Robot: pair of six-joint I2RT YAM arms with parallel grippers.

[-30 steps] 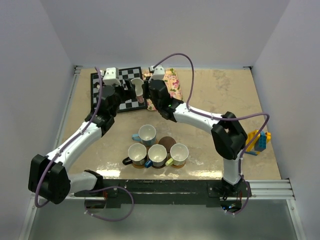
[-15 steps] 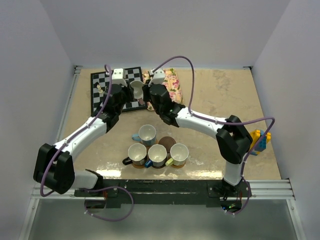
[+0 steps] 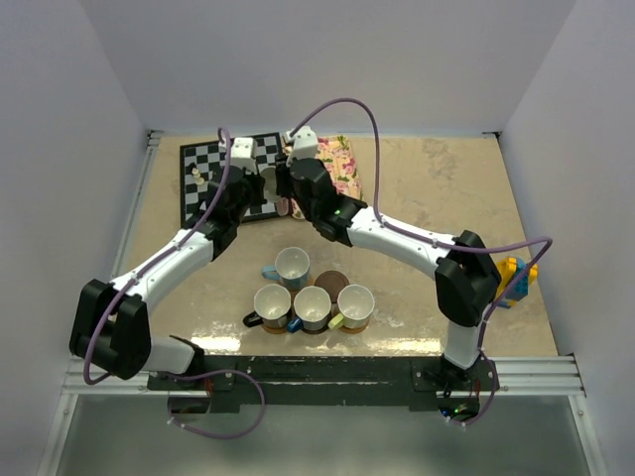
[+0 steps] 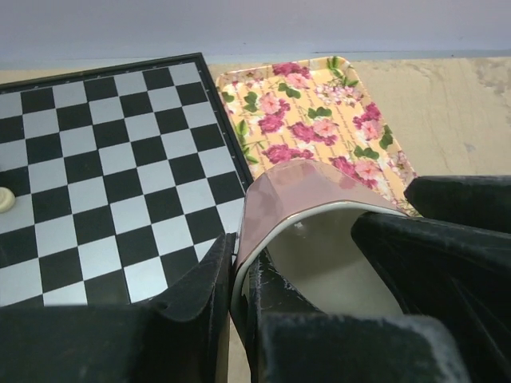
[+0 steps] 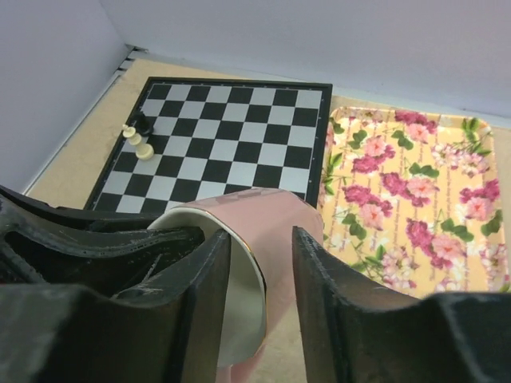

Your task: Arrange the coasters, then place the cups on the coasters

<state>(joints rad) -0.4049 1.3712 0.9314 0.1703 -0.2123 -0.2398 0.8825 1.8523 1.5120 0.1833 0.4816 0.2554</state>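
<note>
Both arms outstretched, left end effector (image 4: 241, 263) clamping pink cup (image 4: 311, 187)

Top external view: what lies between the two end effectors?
The pink cup. The left end effector pinches its wall, and the right end effector straddles it, open. The wrist views show this most clearly.

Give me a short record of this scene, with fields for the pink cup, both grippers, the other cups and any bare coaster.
Pink cup: held up where chessboard meets floral tray
Left gripper: jaws shut on the cup's wall
Right gripper: jaws open, astride that wall
Other cups: four, grouped between the arms
Bare coaster: one, dark brown, among them
</note>
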